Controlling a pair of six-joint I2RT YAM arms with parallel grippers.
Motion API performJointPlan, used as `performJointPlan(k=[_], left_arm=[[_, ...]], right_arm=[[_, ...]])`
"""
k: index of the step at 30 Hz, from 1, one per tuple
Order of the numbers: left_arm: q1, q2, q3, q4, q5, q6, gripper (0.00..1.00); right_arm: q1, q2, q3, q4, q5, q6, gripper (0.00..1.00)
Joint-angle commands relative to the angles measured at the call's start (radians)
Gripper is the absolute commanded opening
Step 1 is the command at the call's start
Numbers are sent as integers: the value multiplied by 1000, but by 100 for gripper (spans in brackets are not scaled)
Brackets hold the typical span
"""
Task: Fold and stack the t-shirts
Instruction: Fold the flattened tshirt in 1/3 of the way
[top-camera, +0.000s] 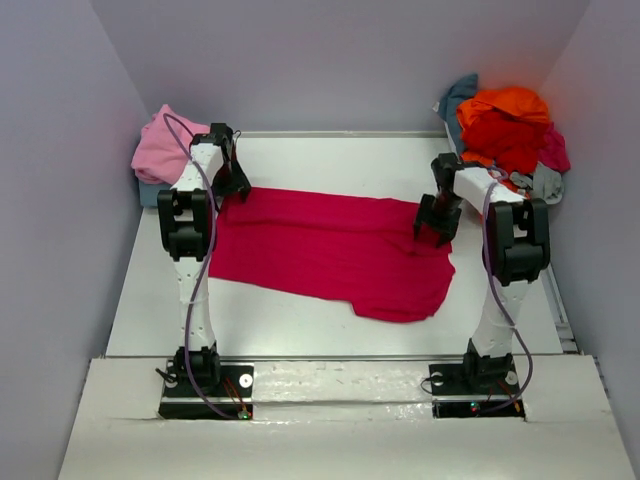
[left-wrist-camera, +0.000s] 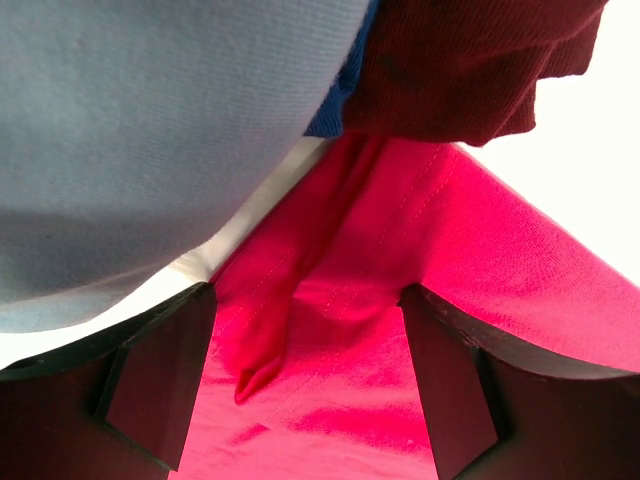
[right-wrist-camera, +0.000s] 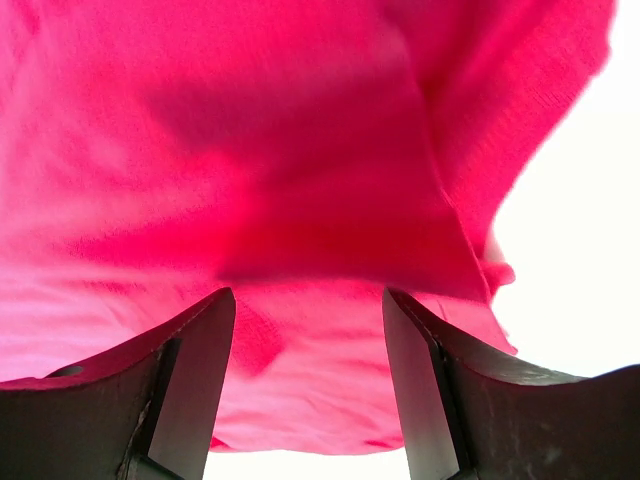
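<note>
The left gripper (top-camera: 236, 185) and right gripper (top-camera: 432, 232) gape wide, holding nothing, over the soft magenta-red cloth t-shirt (top-camera: 330, 255); each should pinch its edge squarely, lifting together.

Bright, even light overhead; wrist views soft, their backgrounds blown white

One spread tee (top-camera: 330, 250) — two heaps (top-camera: 162, 150) (top-camera: 505, 125) — two arms (top-camera: 190, 225) (top-camera: 515, 240)

White table (top-camera: 285, 322), pale lilac walls (top-camera: 340, 60)
</note>
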Motion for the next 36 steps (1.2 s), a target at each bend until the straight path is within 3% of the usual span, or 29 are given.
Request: performJointPlan(k=[1,9,17,27,36], left_arm=[[6,46,-11,25,-36,-9,87],[6,39,-11,22,-37,-14,87],[6,11,-39,25,-41,-8,87],[15,20,-23,17,-41,-6,87],[15,19,-25,14,-42,-3,87]], right_arm=[[-11,-99,-22,2,25,-33,67],[18,-142,67,-55,21,-50,67],[18,-80,98,2,10,-33,67],[111,-99,31,3,-38,-55,64],[156,-175,-75,-3,10,-23,63]])
